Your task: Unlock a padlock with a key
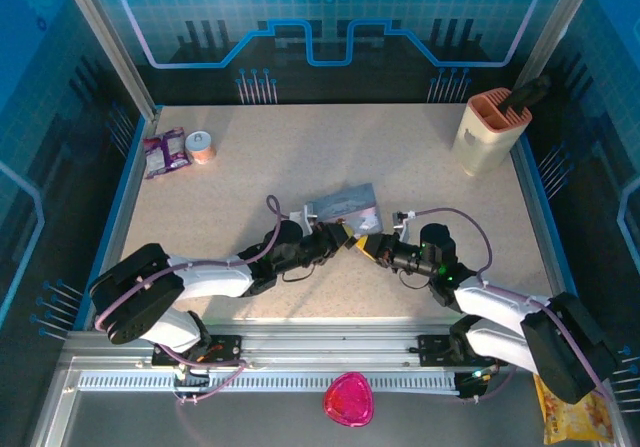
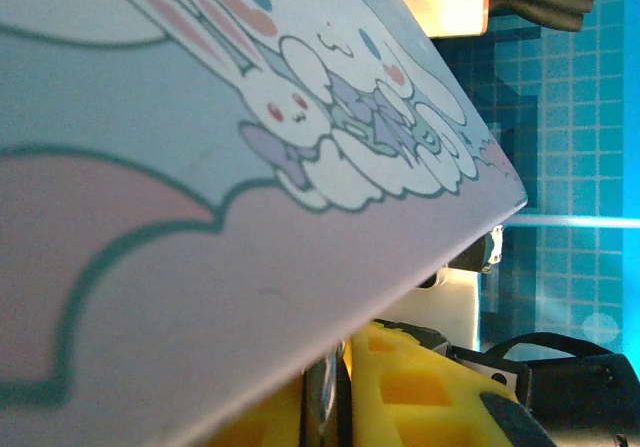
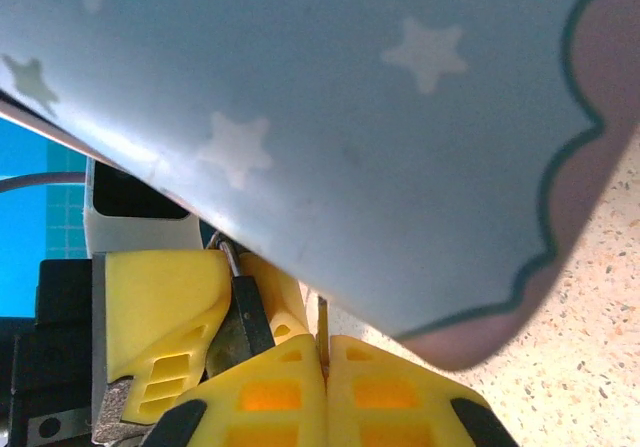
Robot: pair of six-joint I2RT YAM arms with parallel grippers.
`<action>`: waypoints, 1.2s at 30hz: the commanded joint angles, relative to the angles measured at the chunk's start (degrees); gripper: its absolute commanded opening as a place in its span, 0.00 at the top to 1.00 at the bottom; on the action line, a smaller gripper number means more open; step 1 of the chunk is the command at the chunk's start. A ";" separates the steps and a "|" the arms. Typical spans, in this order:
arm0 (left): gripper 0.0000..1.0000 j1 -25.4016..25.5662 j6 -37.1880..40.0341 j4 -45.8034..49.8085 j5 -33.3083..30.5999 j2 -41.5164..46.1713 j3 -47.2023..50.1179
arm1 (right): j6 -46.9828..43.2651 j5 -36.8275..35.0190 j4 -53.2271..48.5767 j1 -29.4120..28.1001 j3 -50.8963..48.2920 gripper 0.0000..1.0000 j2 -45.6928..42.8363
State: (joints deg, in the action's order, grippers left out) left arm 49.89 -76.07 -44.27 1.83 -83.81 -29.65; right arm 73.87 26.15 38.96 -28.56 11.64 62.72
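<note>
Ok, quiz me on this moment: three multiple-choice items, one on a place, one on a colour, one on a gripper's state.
1. Where is the cartoon tin?
A. In the far left corner
B. Mid-table, at the tips of both grippers
C. On the near rail

2. What colour are the right gripper's fingers?
A. Yellow
B. Red
C. Green

3. What is the right gripper doing?
A. Standing wide open
B. Clamping the tin
C. Shut on the key

Answers:
1 B: in the top view, the left gripper and the right gripper meet at the tin's near edge, mid-table.
2 A: the right wrist view shows yellow fingers.
3 C: those fingers are pressed together with a thin metal blade between them.
</note>
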 commanded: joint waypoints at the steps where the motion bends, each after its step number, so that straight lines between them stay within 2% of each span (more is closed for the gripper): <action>1: 1.00 1.23 4.53 2.66 4.08 3.57 -1.64 | -2.19 -1.69 2.07 0.96 1.26 1.00 -0.32; 6: 1.00 -1.03 12.51 19.87 1.77 5.52 -5.33 | -11.82 0.95 -6.81 0.68 3.75 1.00 -5.65; 9: 1.00 -1.43 19.12 28.97 -1.45 5.83 -8.23 | -22.28 1.52 -19.00 0.35 6.88 1.00 -9.98; 11: 1.00 -1.89 21.05 31.17 -2.09 5.22 -8.69 | -30.37 0.93 -28.21 -0.61 9.35 1.00 -12.12; 14: 1.00 -3.14 21.95 31.95 -0.49 3.01 -9.24 | -40.14 0.45 -35.93 -2.69 11.53 1.00 -13.63; 21: 0.99 -4.04 24.45 35.22 0.86 -1.13 -10.06 | -56.17 -5.23 -46.56 -10.04 14.97 1.00 -14.43; 26: 0.90 -4.10 26.81 39.04 0.94 -2.36 -10.91 | -63.28 -8.95 -48.28 -15.75 15.53 1.00 -14.03; 30: 0.83 -4.08 27.80 40.56 1.25 -2.49 -10.94 | -64.62 -11.82 -47.51 -18.93 16.31 1.00 -11.51; 36: 0.61 -4.09 28.95 41.64 0.73 2.55 -8.54 | -65.51 -15.05 -49.02 -20.29 18.49 1.00 -7.79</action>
State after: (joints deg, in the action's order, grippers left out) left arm 46.22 -48.82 -3.42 2.42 -85.30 -38.46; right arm 10.50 13.85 -8.45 -48.07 28.10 54.43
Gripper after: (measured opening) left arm 0.373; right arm 0.064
